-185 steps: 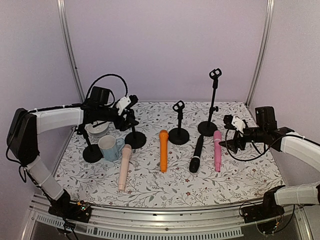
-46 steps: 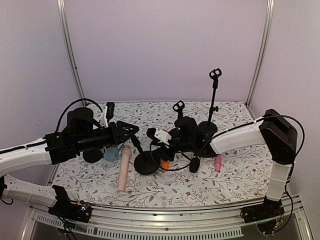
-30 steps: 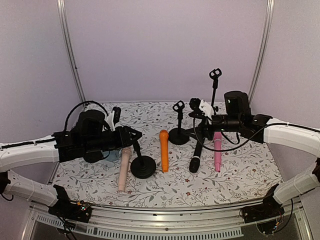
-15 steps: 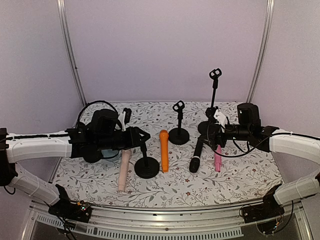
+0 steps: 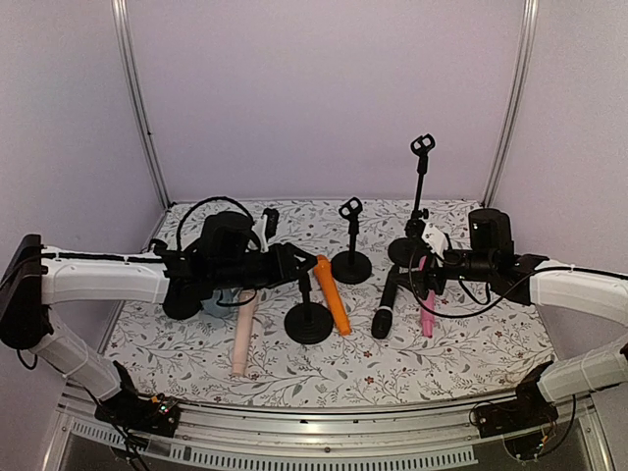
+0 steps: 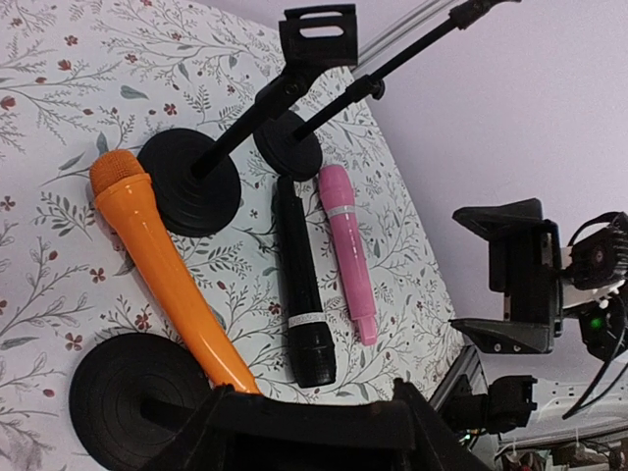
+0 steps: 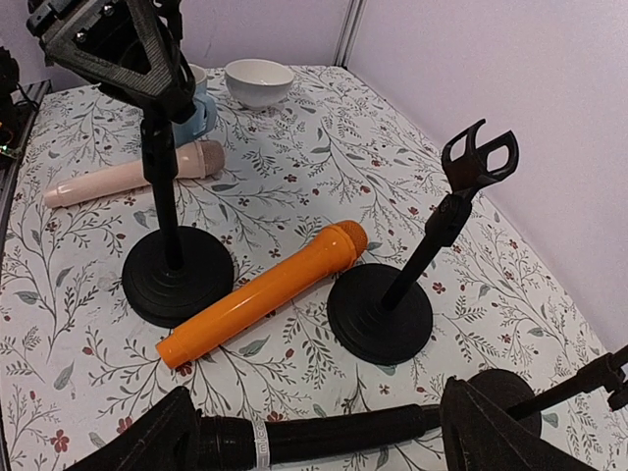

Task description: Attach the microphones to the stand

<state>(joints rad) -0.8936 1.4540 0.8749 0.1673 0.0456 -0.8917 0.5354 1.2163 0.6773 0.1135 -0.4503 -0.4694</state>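
since the left pincer is clenched on the top of the short stand, whose base sits on the table between the beige mic and the orange mic, i read the step as: left steadies the stand, right fetches a mic. right pincer is released, jaws wide, hovering over the black mic. the pink mic lies just beside that one, on its right. none of the four mics is in a clip yet, all flat on the table. catch: in the right wrist view the black mic runs from one jaw to the other, i.e. along the closing line, so i'd roll the wrist roughly a quarter turn before dropping, so the jaws close across the body. grab mid-body, not the round head, and leave the tail free to go into the clip. mind the pink mic on the way down, it's close enough to get nudged. can't see the held stand's clip, the left pincer covers it, so left may have to take the pole lower before insertion. the orange mic's tail is just beside the held base, maybe touching, so any drag of the stand would shove it. medium stand and tall stand sit further back, clips empty.
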